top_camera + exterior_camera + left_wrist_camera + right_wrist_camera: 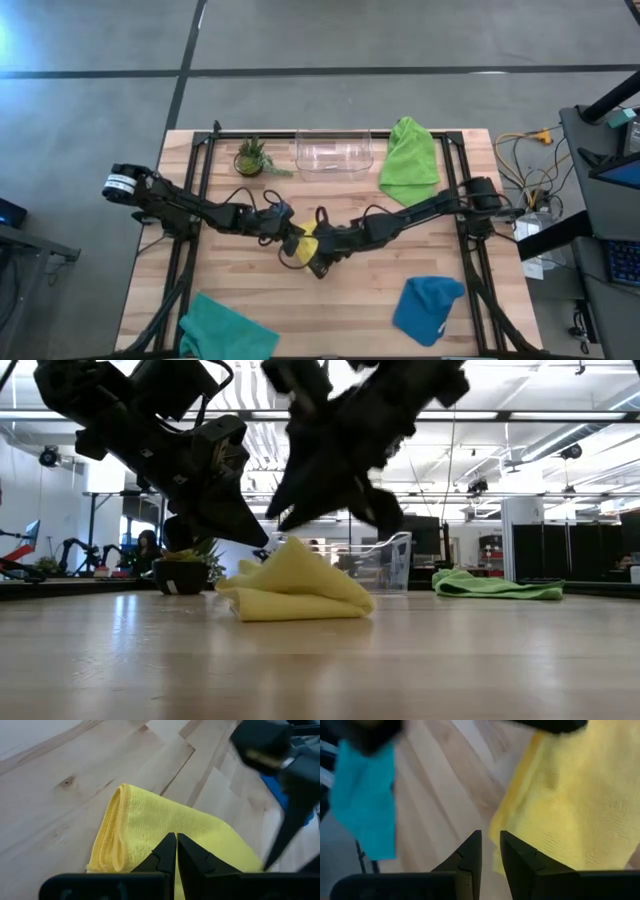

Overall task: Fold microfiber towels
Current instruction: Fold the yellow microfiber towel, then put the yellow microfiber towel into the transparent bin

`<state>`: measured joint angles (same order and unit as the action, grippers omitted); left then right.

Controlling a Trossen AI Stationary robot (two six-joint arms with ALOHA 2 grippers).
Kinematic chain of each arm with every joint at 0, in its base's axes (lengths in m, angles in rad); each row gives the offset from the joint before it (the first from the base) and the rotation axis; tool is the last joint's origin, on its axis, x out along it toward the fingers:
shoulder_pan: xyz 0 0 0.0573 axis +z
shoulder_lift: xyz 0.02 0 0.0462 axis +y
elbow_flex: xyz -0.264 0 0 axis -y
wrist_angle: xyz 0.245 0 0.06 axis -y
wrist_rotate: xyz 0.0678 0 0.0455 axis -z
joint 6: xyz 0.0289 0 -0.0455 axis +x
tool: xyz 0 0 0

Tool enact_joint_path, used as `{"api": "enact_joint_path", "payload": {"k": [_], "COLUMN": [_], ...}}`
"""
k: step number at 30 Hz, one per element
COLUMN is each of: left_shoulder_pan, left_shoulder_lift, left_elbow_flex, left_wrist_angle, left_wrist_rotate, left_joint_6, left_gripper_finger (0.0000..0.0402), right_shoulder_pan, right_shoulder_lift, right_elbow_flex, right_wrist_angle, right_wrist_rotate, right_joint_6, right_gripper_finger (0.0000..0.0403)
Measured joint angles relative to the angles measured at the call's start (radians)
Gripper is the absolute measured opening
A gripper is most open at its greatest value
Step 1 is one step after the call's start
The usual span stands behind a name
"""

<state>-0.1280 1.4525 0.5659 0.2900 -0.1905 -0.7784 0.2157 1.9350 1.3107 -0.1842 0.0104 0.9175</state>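
Note:
A yellow towel (306, 243) lies folded in several layers at the table's middle, its top layer rising to a peak (289, 542). My left gripper (176, 837) comes from the left, shut, its tips at the towel's top layer. My right gripper (490, 836) comes from the right, at the towel's near edge, its fingers a little apart. A lime green towel (410, 160) lies crumpled at the far right, a blue one (428, 308) at the near right and a teal one (225, 335) at the near left. My left gripper has its shut fingertips against the yellow towel's top layer (170, 827), slanting down from the table's left. Whether any cloth is pinched between them I cannot tell. My right gripper has its fingertips apart beside the towel's edge (496, 832), slanting down from the table's right. The rest of the towel lies on the table.
A clear plastic bin (333, 152) and a small potted plant (252, 157) stand along the far edge. Bare wood lies between the yellow towel and the near edge.

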Motion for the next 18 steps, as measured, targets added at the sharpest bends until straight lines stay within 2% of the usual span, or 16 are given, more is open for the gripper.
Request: {"api": "enact_joint_path", "payload": {"k": [5,10,18], "left_shoulder_pan": [0.000,0.000,0.000], "left_shoulder_lift": [0.000,0.019,0.150], "left_elbow_flex": [-0.001,-0.001,0.019], "left_wrist_angle": [0.000,0.004,0.007], "left_wrist_rotate": [0.001,0.036,0.058], "left_joint_6": [0.000,0.000,0.000], "left_gripper_finger": [0.0000,0.0000,0.0000], "right_shoulder_pan": [-0.002,-0.005,-0.005], "right_shoulder_lift": [-0.049,-0.038,0.017], "right_elbow_flex": [-0.002,-0.005,-0.009], "right_wrist_angle": [-0.011,-0.139,-0.108], "right_wrist_rotate": [0.046,0.056,0.065], "right_joint_6": [-0.047,-0.063,-0.108], "right_gripper_finger": [0.0062,0.0049,0.0011]}}
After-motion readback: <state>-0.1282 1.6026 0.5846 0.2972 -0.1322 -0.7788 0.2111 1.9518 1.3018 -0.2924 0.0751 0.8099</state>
